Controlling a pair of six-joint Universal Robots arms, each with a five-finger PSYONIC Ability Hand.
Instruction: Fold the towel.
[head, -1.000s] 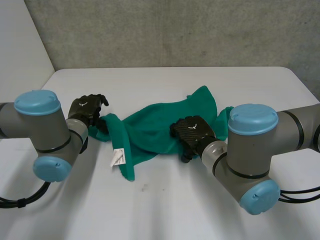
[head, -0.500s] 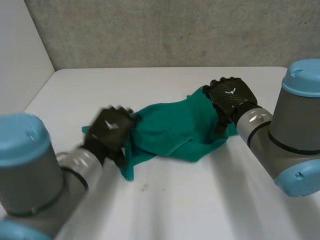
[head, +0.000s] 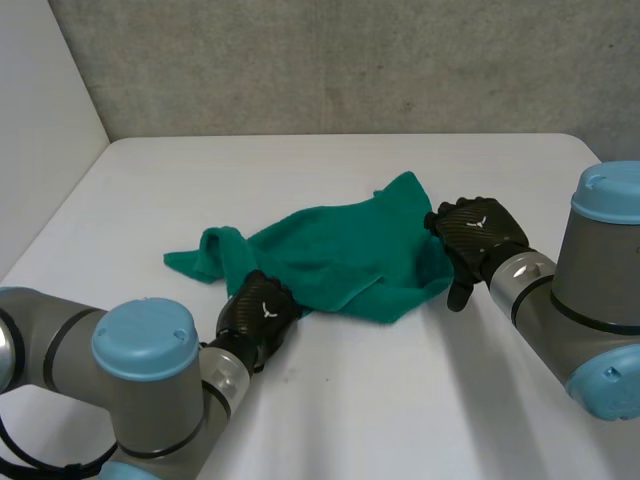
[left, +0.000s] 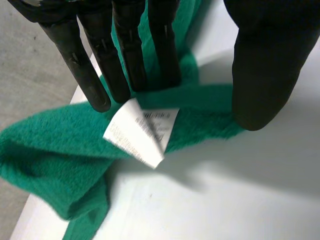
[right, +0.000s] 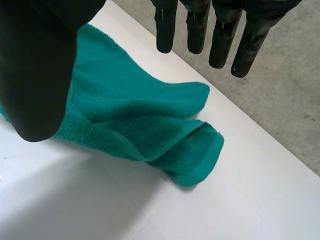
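A green towel (head: 340, 250) lies crumpled in the middle of the white table (head: 420, 400). My left hand (head: 262, 312) is at the towel's near left corner. In the left wrist view its straight fingers (left: 127, 50) reach down to the towel (left: 50, 145) just beside a white label (left: 142, 127), with the thumb spread apart from them; the hand is open. My right hand (head: 478, 235) is at the towel's right edge. In the right wrist view that hand (right: 35, 65) hovers open over a doubled-over towel corner (right: 150, 130), holding nothing.
A grey wall (head: 330, 60) runs behind the table's far edge, and a pale wall (head: 40, 110) stands at the left. Bare table lies in front of the towel and to its far side. Both arms' elbows (head: 145, 345) rise near the front corners.
My left hand swung from the towel's far left end round to its near corner with the label. My right hand left the towel's middle, opened, and now hovers at its right edge.
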